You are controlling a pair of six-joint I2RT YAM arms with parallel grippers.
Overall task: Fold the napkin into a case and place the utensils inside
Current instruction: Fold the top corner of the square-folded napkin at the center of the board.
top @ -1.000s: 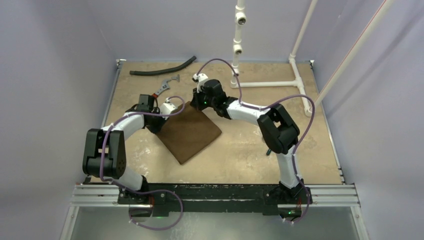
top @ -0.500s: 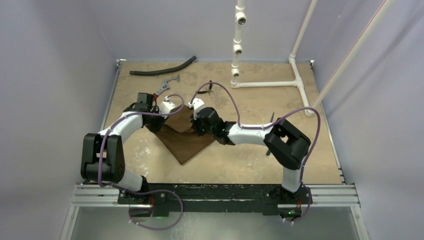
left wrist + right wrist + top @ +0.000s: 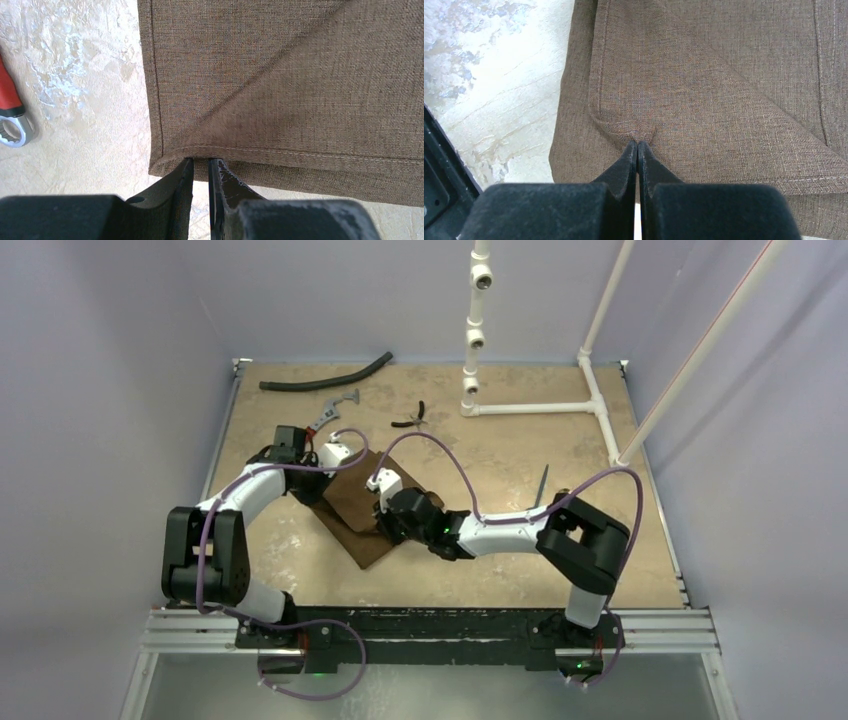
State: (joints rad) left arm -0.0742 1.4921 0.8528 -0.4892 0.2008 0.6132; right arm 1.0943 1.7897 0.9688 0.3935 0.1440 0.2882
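Two napkin (image 3: 250, 75) edges: one by left fingers (image 3: 181, 185), one between right fingers (image 3: 625, 167).

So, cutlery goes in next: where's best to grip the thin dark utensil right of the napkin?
Probably grip the thin dark utensil mid-length, from straight above, jaws across its narrow width: it lies flat on the table, bare surface on both sides.

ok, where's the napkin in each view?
Top external: napkin lies left of centre on the beige tabletop.
Left wrist: it fills the upper right, one corner at the left hand.
Right wrist: it fills most of the frame, pinched by the right hand.
Shared landmark: the tabletop, bare at the left of both wrist views.
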